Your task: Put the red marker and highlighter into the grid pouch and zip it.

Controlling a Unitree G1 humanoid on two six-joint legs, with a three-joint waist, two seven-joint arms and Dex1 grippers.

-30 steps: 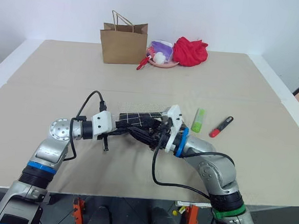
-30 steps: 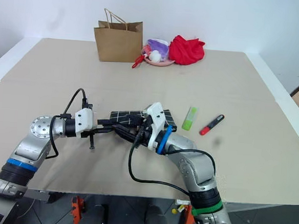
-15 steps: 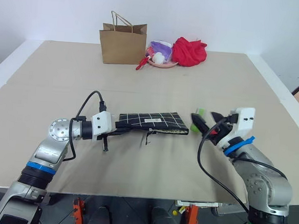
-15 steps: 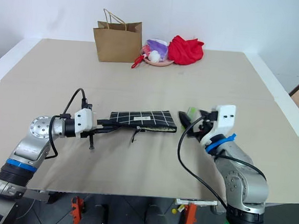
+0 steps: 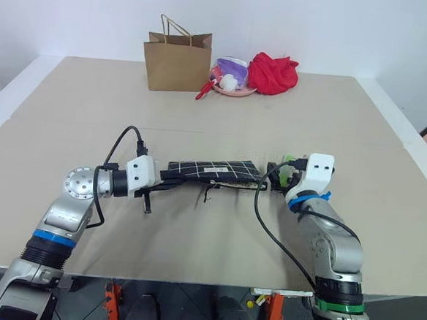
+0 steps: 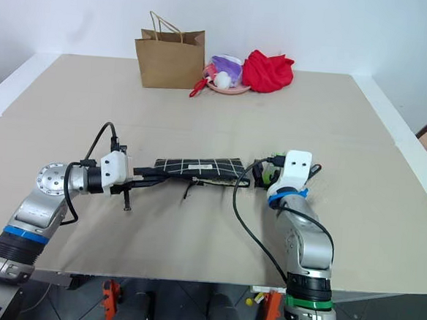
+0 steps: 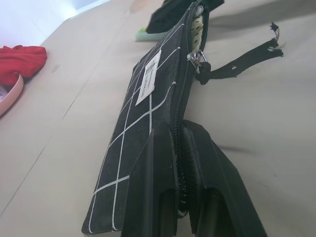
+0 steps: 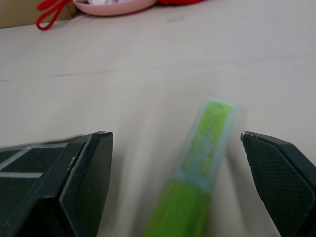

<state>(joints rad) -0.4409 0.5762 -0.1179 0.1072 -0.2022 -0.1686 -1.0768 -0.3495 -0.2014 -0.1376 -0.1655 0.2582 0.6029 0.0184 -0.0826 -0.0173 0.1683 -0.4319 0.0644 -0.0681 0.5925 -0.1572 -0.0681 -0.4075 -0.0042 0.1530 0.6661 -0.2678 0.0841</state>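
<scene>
Green highlighter (image 8: 197, 192) lies between the spread right pincer (image 8: 182, 163) fingers.

The pouch (image 5: 214, 171) lies mid-table (image 5: 194, 232), its left end in my left pincer (image 7: 178, 197). Just off its right end lies the highlighter (image 8: 197, 192), between my right pincer's (image 8: 173, 187) fingers. At the far edge stand the bag (image 5: 177, 61), plate (image 5: 233, 90) and cloth (image 5: 272, 72), left to right.
</scene>
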